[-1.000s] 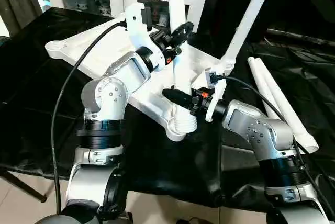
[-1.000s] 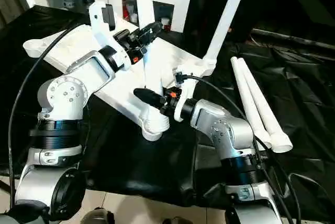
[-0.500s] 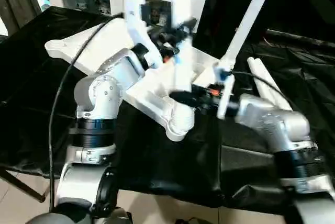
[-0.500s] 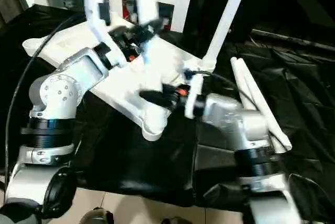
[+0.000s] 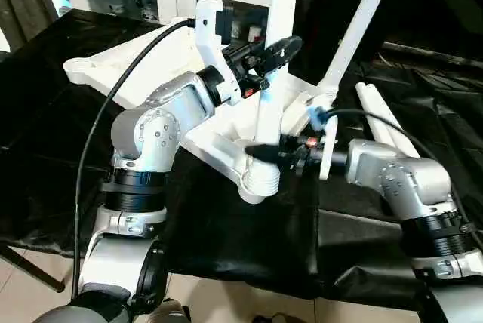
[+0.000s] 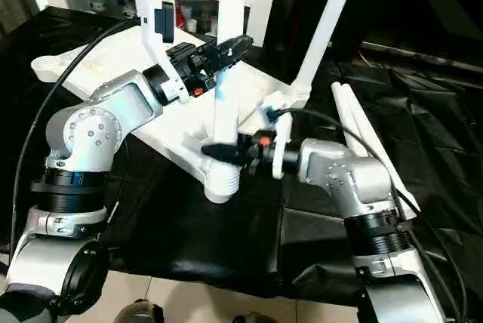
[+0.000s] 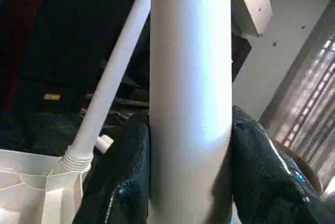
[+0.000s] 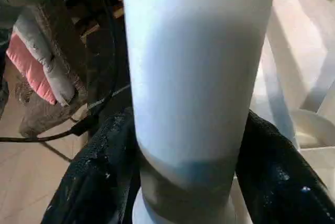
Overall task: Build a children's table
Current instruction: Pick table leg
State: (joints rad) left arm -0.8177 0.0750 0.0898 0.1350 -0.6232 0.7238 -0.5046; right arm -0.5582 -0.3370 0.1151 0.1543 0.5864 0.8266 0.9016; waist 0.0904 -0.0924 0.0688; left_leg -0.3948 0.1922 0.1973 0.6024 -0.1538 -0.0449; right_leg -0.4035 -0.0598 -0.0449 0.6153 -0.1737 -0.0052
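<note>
The long white tapered tube leg [image 5: 270,104] stands in the near corner socket [image 5: 260,179] of the upturned white ribbed plastic children's table [image 5: 143,74] on the black-draped tabletop [image 5: 45,149]. Both the left gripper [image 5: 273,50] and right gripper [image 5: 260,152] have their fingers grasping it. Uneven twisting could cross-thread it or tilt it loose.

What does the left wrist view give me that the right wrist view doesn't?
Left wrist only: the second leg already standing in its far corner socket, with its ribbed collar, and a corner of the tabletop.
Right wrist only: the base of the held leg going into the near corner socket, plus floor and a cable beside the table.
Both: the same upright leg between two black fingers; the left pincer holds it higher up, the right pincer near the socket.
</note>
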